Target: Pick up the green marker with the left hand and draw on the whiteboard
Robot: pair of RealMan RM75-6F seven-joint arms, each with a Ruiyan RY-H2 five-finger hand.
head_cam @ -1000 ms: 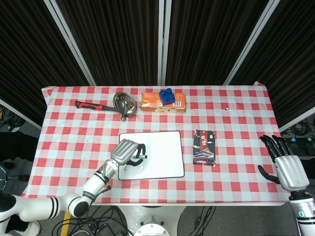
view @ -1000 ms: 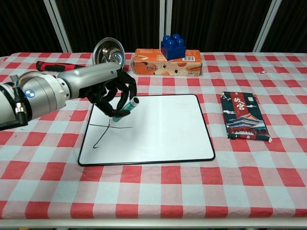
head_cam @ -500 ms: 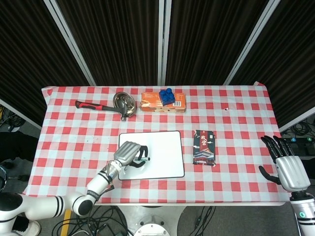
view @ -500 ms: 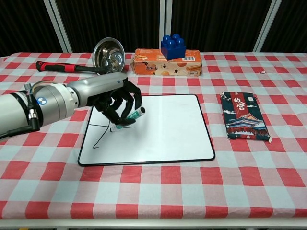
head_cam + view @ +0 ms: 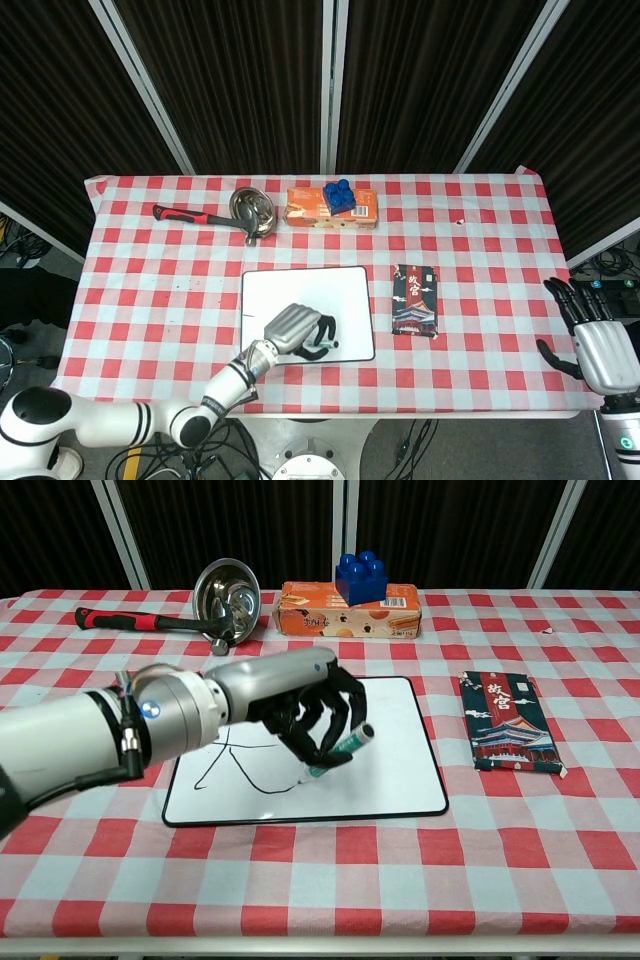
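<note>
My left hand (image 5: 300,705) (image 5: 297,329) grips the green marker (image 5: 338,752), tilted, with its tip down on the whiteboard (image 5: 395,745) (image 5: 310,287) near the board's lower middle. Black strokes (image 5: 235,765) run across the board's left part and end at the marker tip. In the head view the hand covers most of the marker and the strokes. My right hand (image 5: 600,340) hangs at the far right past the table edge, fingers spread and holding nothing; the chest view does not show it.
Along the back stand a red-handled hammer (image 5: 150,622), a steel bowl (image 5: 226,595) and an orange box (image 5: 348,610) with a blue block (image 5: 362,578) on top. A dark packet (image 5: 509,722) lies right of the whiteboard on the checked cloth.
My left hand has swept the marker to the right and toward the board's near edge, leaving a longer black line. The right hand has shifted slightly right in the head view.
</note>
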